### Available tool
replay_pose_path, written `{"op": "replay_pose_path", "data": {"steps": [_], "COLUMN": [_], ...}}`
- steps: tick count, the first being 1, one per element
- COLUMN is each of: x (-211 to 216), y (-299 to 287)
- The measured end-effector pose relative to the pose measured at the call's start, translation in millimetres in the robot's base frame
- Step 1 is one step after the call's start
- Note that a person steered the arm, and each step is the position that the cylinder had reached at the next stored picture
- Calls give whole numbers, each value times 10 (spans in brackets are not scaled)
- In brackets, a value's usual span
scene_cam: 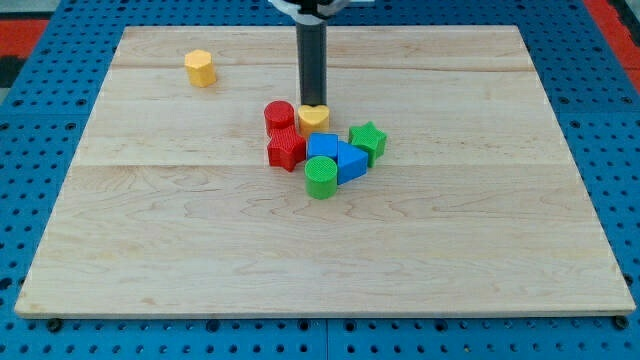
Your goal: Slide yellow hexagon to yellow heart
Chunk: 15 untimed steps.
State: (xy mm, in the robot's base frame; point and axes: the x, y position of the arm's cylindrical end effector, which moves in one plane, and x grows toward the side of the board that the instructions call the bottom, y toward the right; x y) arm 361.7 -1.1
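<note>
The yellow hexagon (200, 68) sits alone near the view's top left of the wooden board. The yellow heart (313, 119) lies near the board's middle, at the top of a cluster of blocks. My tip (314, 104) stands just above the yellow heart in the view, at or touching its top edge. The tip is far to the right of the yellow hexagon.
Packed around the heart are a red cylinder (279, 115), a red star (286, 149), a blue cube (322, 147), a blue triangle (350, 161), a green star (367, 140) and a green cylinder (321, 178). The wooden board (150, 240) lies on blue pegboard.
</note>
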Motion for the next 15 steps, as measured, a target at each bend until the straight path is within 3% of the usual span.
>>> {"op": "replay_pose_path", "data": {"steps": [1, 2, 4, 6, 7, 9, 10, 11, 15], "x": [39, -230, -847, -1435, -1223, -892, -805, -895, -375], "y": [38, -450, -599, -2045, -2150, -2003, -1657, -1512, 359]}}
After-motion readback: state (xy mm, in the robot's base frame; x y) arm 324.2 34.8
